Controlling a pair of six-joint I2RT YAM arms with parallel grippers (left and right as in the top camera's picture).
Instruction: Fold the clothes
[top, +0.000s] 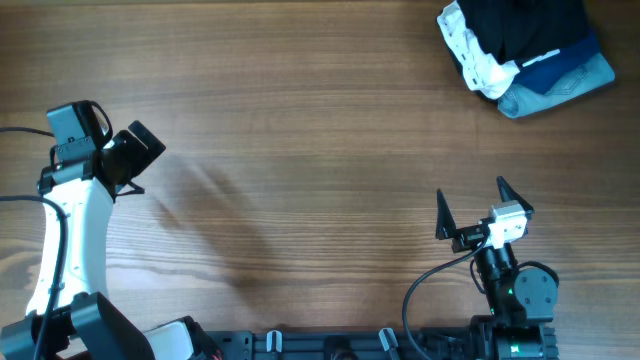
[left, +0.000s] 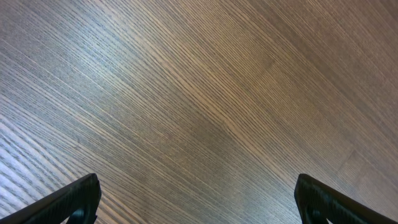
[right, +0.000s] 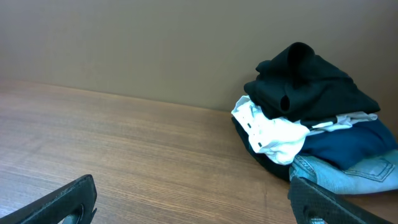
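Both hands stand wide open and hold nothing. The left hand (left: 196, 186) is near the left edge of the wooden tabletop (top: 320, 150), its two fingers spread wide, and its wrist view shows only bare wood grain between them. The right hand (top: 470, 188) is close to the near edge on the right side, fingers likewise well apart, touching no cloth.

The black clothes (right: 311, 81) lie crumpled and unfolded on top of a small heap at the far right corner, well apart from both hands. Beneath them in the heap are a white garment (right: 273, 130), a dark blue piece (right: 348, 146) and light-blue denim (right: 348, 177) at the bottom, resting on the tabletop.
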